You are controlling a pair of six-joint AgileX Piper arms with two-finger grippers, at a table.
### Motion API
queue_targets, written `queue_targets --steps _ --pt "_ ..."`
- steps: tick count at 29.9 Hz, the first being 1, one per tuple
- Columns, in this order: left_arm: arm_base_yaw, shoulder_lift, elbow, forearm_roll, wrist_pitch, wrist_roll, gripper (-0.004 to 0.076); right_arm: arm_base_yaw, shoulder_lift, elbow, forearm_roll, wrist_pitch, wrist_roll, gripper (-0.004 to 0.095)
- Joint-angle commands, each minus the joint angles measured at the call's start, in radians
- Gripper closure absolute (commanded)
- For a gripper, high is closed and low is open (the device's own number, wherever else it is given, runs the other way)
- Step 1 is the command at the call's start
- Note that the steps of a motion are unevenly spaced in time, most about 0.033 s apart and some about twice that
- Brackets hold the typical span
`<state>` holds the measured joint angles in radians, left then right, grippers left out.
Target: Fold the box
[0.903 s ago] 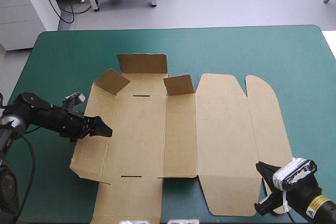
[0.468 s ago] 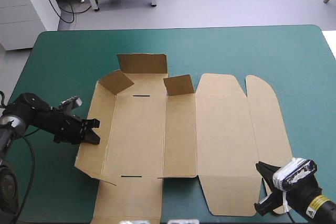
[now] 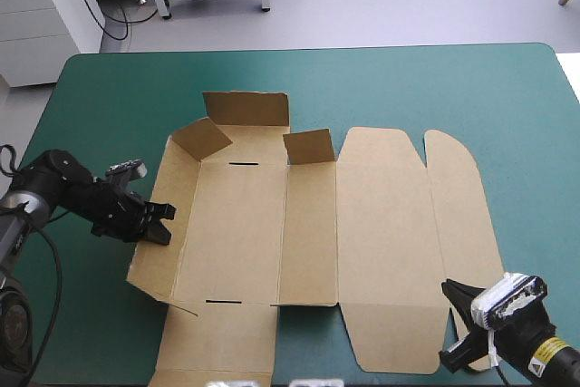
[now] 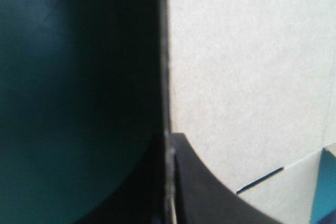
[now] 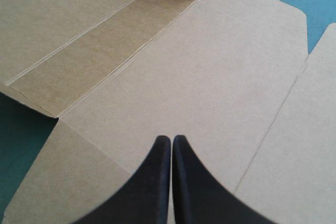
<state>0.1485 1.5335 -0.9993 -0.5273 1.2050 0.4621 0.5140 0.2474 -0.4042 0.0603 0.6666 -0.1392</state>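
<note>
The left gripper [image 3: 159, 222] has its two black fingers all but closed on the brown box [image 3: 381, 242], pinching the sheet's raised left wall. The left wrist view shows what the high view cannot: the thin edge of the board [image 4: 167, 77] runs straight out from between the jaws of the left gripper [image 4: 168, 136]. Matt, pale board lies on one side of that edge and the smooth teal-green cover [image 4: 63, 103] on the other. One dark slot [image 4: 260, 178] cuts the board beside the gripper.

Ahead of those jaws the box lies mostly flat on the teal-green cover [image 3: 408, 88], a creased sheet of plain board. It has three small flaps standing up at its far side and two slots in its base panel. Its wider panels, with rounded corners, spread flat to the right.

The right gripper [image 3: 456, 295] sits at the sheet's near right corner. In its own view its fingers [image 5: 171, 139] meet in one pointed arch, closed on nothing, with flat scored board [image 5: 210, 77] under and ahead of them.
</note>
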Motion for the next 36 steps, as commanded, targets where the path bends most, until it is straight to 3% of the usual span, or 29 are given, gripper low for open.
queue_targets --steps 1,15,19,23,30,36 --pt "-0.095 -0.035 -0.109 0.139 0.078 -0.048 0.0731 -0.002 0.009 -0.025 0.001 -0.068 -0.006 0.0913" --pt "-0.426 0.09 -0.494 0.611 0.064 -0.001 0.0731 -0.002 0.009 -0.025 0.001 -0.068 -0.006 0.0913" --pt "-0.518 0.126 -0.564 0.759 0.025 0.137 0.0731 -0.002 0.009 -0.025 0.001 -0.068 -0.006 0.0913" --pt "-0.606 0.143 -0.567 0.87 -0.103 0.257 0.0731 -0.002 0.009 -0.024 0.001 -0.072 -0.002 0.0913" --pt "-0.693 0.143 -0.565 0.99 -0.391 0.301 0.0731 -0.002 0.009 -0.017 -0.001 -0.088 -0.002 0.0913" --pt "-0.76 0.143 -0.565 1.003 -0.451 0.303 0.0732 -0.002 0.009 -0.017 -0.001 -0.088 -0.002 0.0913"
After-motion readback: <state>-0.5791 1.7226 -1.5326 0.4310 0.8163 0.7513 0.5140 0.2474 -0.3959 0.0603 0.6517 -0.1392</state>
